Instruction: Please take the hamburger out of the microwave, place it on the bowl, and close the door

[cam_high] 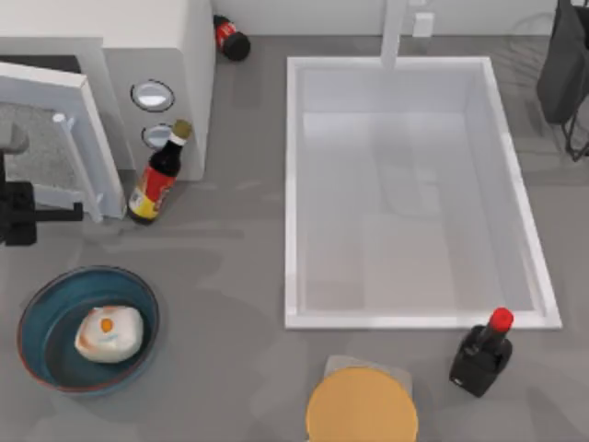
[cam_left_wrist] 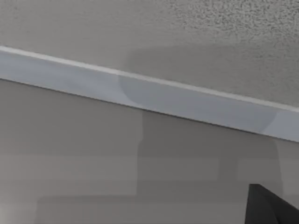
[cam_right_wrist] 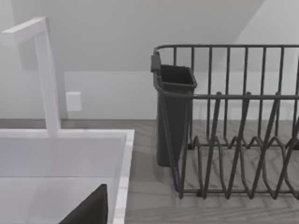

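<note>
The hamburger (cam_high: 109,333) lies inside the bowl (cam_high: 39,311) at the near left of the table, resting on the teal floor a little right of centre, and the microwave (cam_high: 175,46) stands at the far left corner with its door (cam_high: 57,129) swung partly open toward the front, the slim white handle (cam_high: 78,166) running along its outer face. A soy sauce bottle (cam_high: 158,177) with a dark body, tan cap and a red and yellow label stands just in front of the two dials, close beside the door's free edge; the writing on its label cannot be read. A red-labelled bottle (cam_high: 228,37) lies behind the microwave's right side. The white sink basin (cam_high: 293,184) fills the middle of the table, with its faucet (cam_right_wrist: 46,79) at the far rim, a black bottle with a red cap (cam_high: 482,352) just beyond its near right corner, an orange-yellow disc (cam_high: 362,405) at the near edge, and a dark wire dish rack (cam_right_wrist: 233,135) with a utensil cup at the far right. The left gripper (cam_high: 78,213) sits at the door's outer face by the lower end of the handle; how wide its fingers stand, and whether they touch the door, cannot be told. The right arm (cam_high: 563,64) is parked at the far right in front of the rack
</note>
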Motion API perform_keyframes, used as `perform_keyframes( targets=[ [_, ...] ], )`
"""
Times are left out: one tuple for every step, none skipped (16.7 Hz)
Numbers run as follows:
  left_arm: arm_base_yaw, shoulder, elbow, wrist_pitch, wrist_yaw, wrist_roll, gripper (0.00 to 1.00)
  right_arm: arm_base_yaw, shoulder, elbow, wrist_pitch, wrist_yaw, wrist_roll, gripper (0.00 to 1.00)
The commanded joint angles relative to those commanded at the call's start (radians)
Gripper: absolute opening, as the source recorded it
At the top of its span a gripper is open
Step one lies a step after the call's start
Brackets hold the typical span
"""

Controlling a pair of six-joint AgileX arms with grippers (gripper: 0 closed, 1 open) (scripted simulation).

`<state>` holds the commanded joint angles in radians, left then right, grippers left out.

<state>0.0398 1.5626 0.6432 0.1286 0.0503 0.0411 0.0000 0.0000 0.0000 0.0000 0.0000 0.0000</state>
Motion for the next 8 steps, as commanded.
perform_keyframes(
  targets=[
    [0.0, 0.003, 0.003, 0.0, 0.0, 0.0, 0.0, 0.0, 0.0, 0.0, 0.0, 0.0, 0.0, 1.0],
    [-0.001, 0.016, 0.016, -0.002, -0.001, -0.001, 0.0, 0.0, 0.0, 0.0, 0.0, 0.0, 0.0, 1.0],
    [-0.002, 0.04, 0.04, -0.004, -0.001, -0.001, 0.0, 0.0, 0.0, 0.0, 0.0, 0.0, 0.0, 1.0],
    [-0.004, 0.075, 0.075, -0.006, -0.002, -0.002, 0.0, 0.0, 0.0, 0.0, 0.0, 0.0, 0.0, 1.0],
    [-0.006, 0.119, 0.12, -0.009, -0.003, -0.003, 0.0, 0.0, 0.0, 0.0, 0.0, 0.0, 0.0, 1.0],
    [-0.009, 0.168, 0.173, -0.013, -0.004, -0.005, 0.0, 0.0, 0.0, 0.0, 0.0, 0.0, 0.0, 1.0],
    [-0.011, 0.215, 0.23, -0.017, -0.005, -0.006, 0.0, 0.0, 0.0, 0.0, 0.0, 0.0, 0.0, 1.0],
    [-0.014, 0.259, 0.283, -0.021, -0.006, -0.007, 0.0, 0.0, 0.0, 0.0, 0.0, 0.0, 0.0, 1.0]
  ],
)
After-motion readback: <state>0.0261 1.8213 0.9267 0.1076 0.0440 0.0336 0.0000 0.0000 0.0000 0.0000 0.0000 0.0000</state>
